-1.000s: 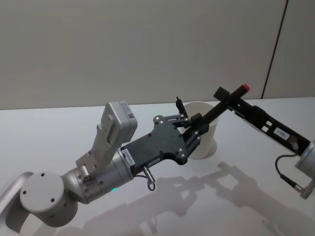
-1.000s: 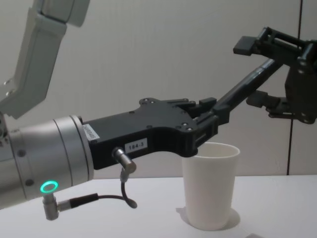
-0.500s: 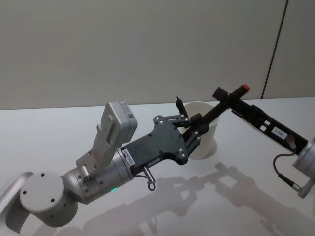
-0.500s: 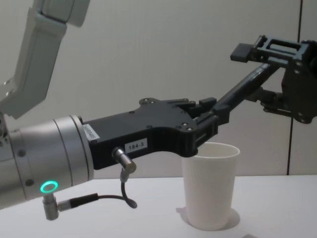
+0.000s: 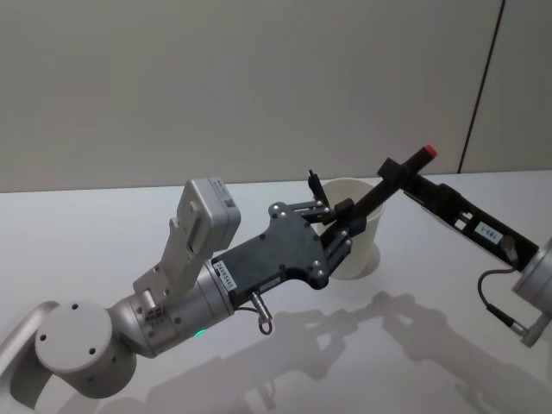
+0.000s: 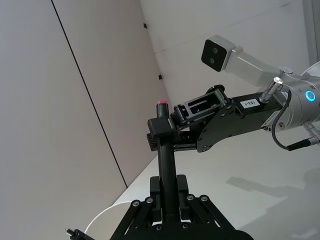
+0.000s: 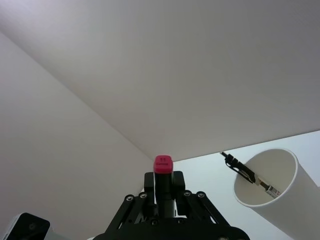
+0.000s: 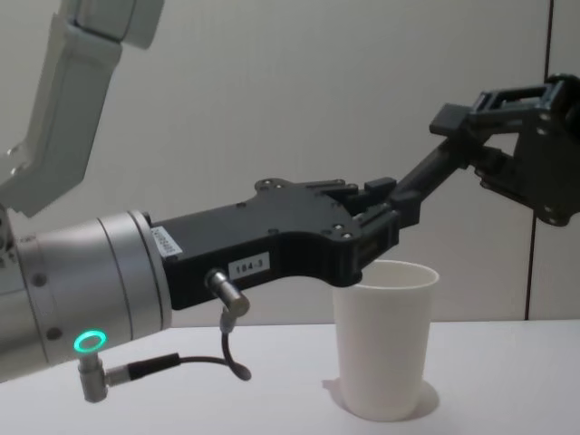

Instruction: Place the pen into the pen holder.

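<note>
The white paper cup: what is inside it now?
In the right wrist view, a dark pen leans inside the white paper cup, its tip poking past the rim. The cup's bottom is hidden by its wall.

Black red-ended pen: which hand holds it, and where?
Left hand grips the black pen with the red end near its lower end, above the white paper cup. Right hand is at its upper end; hold unclear.

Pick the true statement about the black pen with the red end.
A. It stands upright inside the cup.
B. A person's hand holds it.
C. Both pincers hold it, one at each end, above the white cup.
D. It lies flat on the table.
C: the left pincer grips the lower end of the pen over the cup, and the right pincer grips near its red tip.
</note>
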